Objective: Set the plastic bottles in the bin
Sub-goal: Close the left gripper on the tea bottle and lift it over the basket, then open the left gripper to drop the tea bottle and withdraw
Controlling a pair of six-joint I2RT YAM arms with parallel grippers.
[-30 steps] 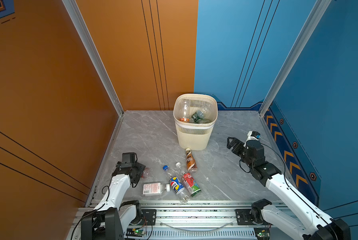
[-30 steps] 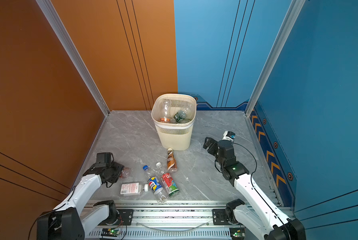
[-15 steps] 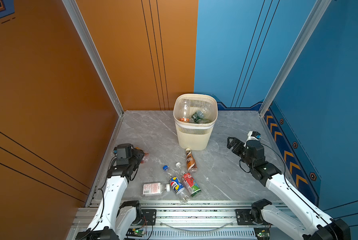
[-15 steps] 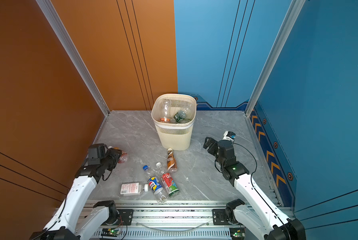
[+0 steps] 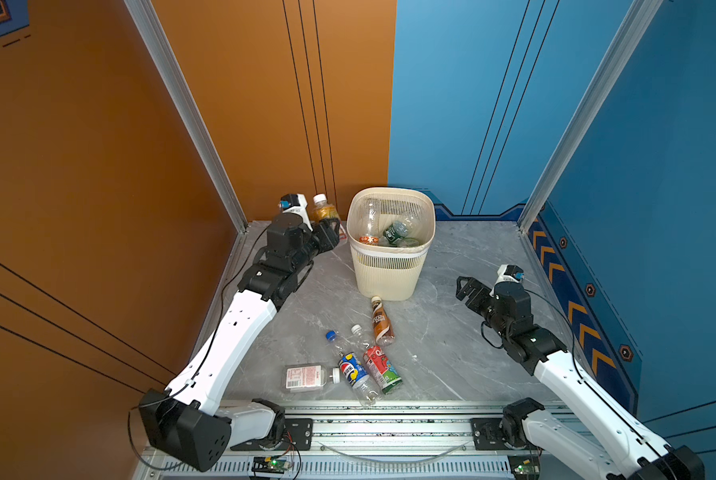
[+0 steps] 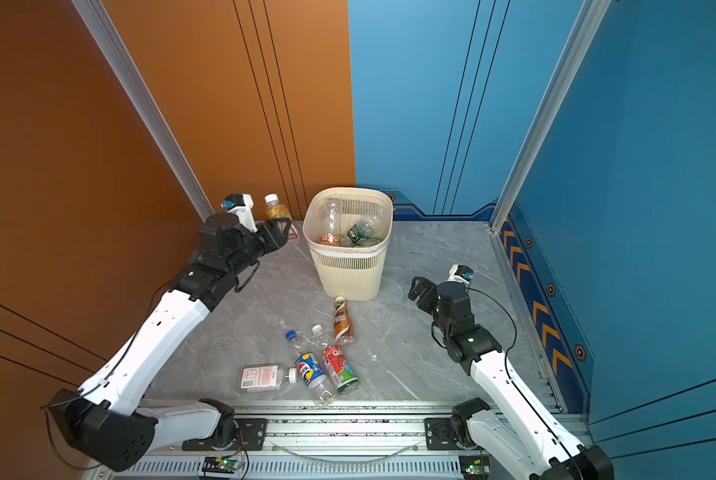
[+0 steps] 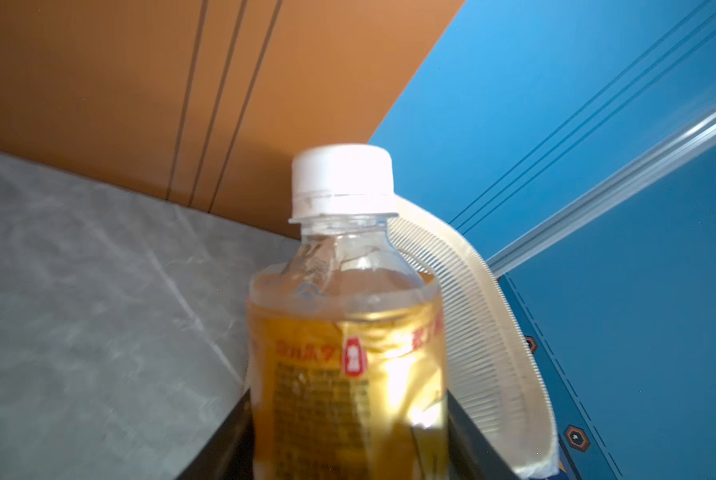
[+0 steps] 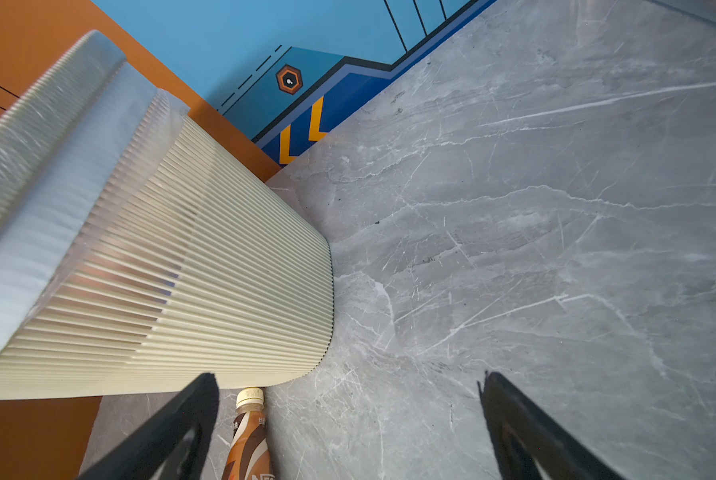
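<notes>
Bottle (image 5: 325, 212) now raised beside bin (image 5: 387, 274)

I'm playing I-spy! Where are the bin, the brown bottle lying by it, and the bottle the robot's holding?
bin (image 5: 387, 274): in a top view, on its ribbed front wall.
brown bottle (image 5: 381, 322): in a top view, on its label.
gold-labelled bottle (image 7: 348, 374): in the left wrist view, on its label.

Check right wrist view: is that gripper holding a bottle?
No, the right gripper stands wide open and empty; the brown bottle lies on the floor, apart from it.
</notes>
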